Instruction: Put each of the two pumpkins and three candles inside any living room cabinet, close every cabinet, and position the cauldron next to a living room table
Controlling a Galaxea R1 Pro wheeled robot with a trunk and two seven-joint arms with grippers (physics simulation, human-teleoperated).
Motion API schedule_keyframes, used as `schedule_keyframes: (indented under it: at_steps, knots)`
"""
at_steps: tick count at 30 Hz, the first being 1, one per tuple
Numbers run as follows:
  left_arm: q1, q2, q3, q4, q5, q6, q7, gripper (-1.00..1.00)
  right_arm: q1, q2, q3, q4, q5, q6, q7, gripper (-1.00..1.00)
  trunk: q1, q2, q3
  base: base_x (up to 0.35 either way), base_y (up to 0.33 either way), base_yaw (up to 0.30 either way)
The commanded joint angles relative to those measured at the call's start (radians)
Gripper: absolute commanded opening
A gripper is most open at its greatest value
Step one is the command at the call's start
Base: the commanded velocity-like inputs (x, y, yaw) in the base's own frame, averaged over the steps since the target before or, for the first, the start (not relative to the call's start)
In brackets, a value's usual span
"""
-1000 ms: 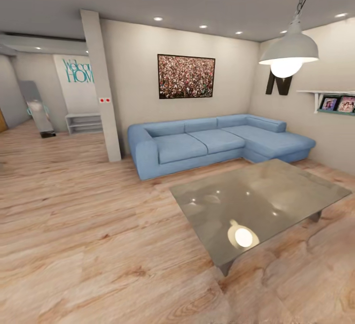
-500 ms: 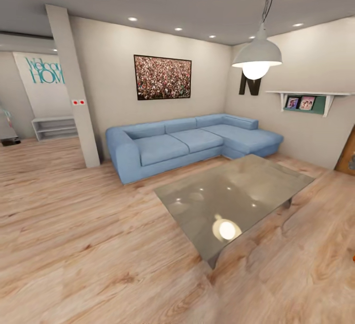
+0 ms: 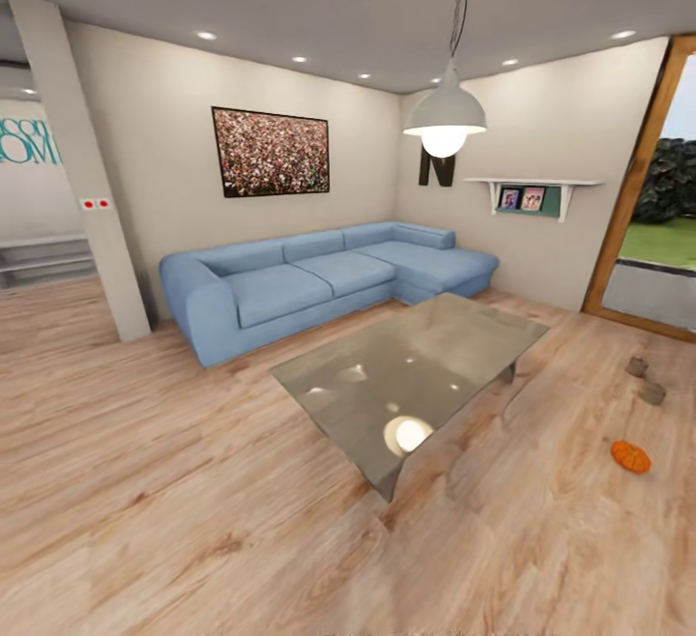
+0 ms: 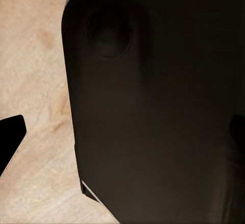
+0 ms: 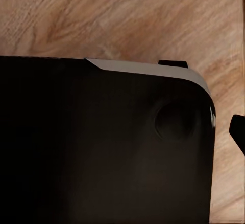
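The robot looks to be in the searching stage, travelling through the living room with nothing in hand yet as far as can be judged. In the head view, a small bright orange ribbed pumpkin [image 3: 630,456] lies on the pale wood plank floor [image 3: 193,481] at about four o'clock, well apart from the large low coffee table with a glossy grey reflective top [image 3: 416,370], which sits just right of centre. Two small brownish lumps [image 3: 644,380] rest on the floor beyond the pumpkin at about three o'clock; they may be candles, but they are too small to tell. Behind the table, a long light blue corner sofa [image 3: 309,283] runs along the wall at about twelve o'clock, with a white pendant lamp [image 3: 445,119] hanging above the table and a wood-framed glass door [image 3: 657,220] at two to three o'clock. The next move probably calls for turning and rolling toward the pumpkin; the table's near corner is what the base would need to clear. Both wrist views show dark robot bodywork over the floor, and I cannot tell how far either gripper is parted or whether it carries anything.
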Motion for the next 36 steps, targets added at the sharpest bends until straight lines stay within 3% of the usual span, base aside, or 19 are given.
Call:
schedule_keyframes:
  at_steps: [1,36]
  knots:
    - [0.001,0.001,-0.003,0.000,-0.001,-0.003,-0.001,1.00,0.000,0.000,-0.001,0.001,0.001,-0.004,0.002,1.00,0.000,0.000,-0.001,-0.030,0.010,-0.297]
    - [-0.001,-0.002,0.004,-0.010,-0.006,-0.007,0.010,1.00,-0.001,0.001,0.001,0.001,0.001,-0.009,0.002,1.00,0.000,0.000,-0.001,-0.002,0.001,-0.297]
